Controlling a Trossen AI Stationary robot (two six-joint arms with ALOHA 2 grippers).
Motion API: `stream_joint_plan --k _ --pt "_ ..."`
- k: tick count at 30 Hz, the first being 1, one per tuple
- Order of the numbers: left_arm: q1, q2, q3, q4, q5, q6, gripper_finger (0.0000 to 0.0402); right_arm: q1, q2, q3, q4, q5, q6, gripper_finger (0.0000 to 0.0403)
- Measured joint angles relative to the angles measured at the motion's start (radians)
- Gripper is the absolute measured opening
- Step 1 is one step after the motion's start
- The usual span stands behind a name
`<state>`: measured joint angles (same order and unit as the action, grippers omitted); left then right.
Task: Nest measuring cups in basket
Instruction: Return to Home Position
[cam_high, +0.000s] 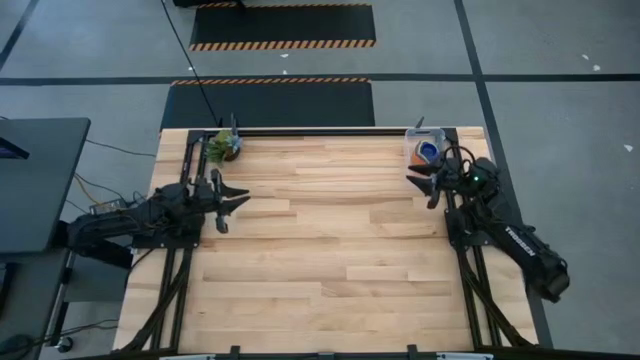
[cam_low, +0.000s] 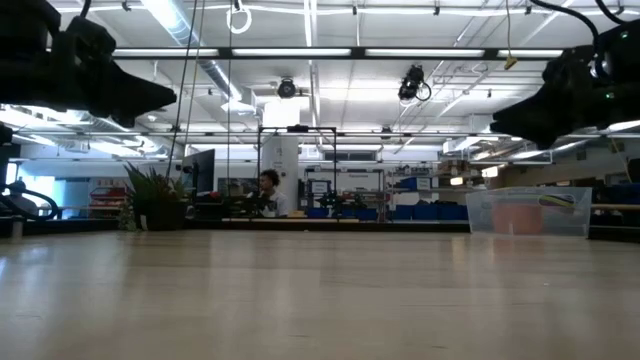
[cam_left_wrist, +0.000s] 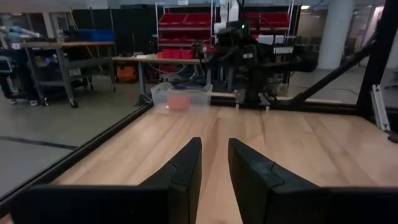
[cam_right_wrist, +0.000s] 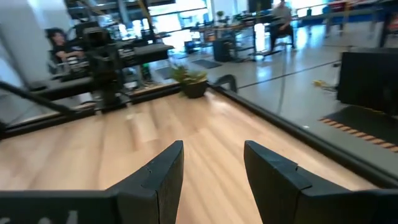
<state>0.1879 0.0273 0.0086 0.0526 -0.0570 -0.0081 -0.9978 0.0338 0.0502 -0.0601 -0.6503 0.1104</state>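
The clear basket stands at the table's far right corner. Measuring cups sit inside it: blue and orange show from above, and a red-orange cup shows through its wall. My right gripper hovers just in front of the basket, open with nothing between its fingers. My left gripper hovers over the left side of the table, pointing level across it. It is open too, with a narrow gap, and holds nothing.
A small green potted plant stands at the far left corner, just beyond my left gripper. The wide wooden tabletop lies bare between the arms. Black frame rails run along the table's edges. A person sits far back in the room.
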Motion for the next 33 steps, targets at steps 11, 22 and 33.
stream_joint_plan --k 11,22,33 --pt "-0.001 -0.001 0.000 0.025 0.166 0.032 0.0087 0.259 0.013 0.000 0.000 0.077 0.028 0.0175" --pt "-0.002 -0.001 0.000 0.028 0.388 0.011 0.0087 0.524 0.042 0.000 -0.001 0.090 0.036 0.0175" --pt "-0.002 -0.001 0.000 0.015 0.391 -0.044 0.0087 0.662 0.136 0.000 -0.001 0.137 0.226 0.0175"
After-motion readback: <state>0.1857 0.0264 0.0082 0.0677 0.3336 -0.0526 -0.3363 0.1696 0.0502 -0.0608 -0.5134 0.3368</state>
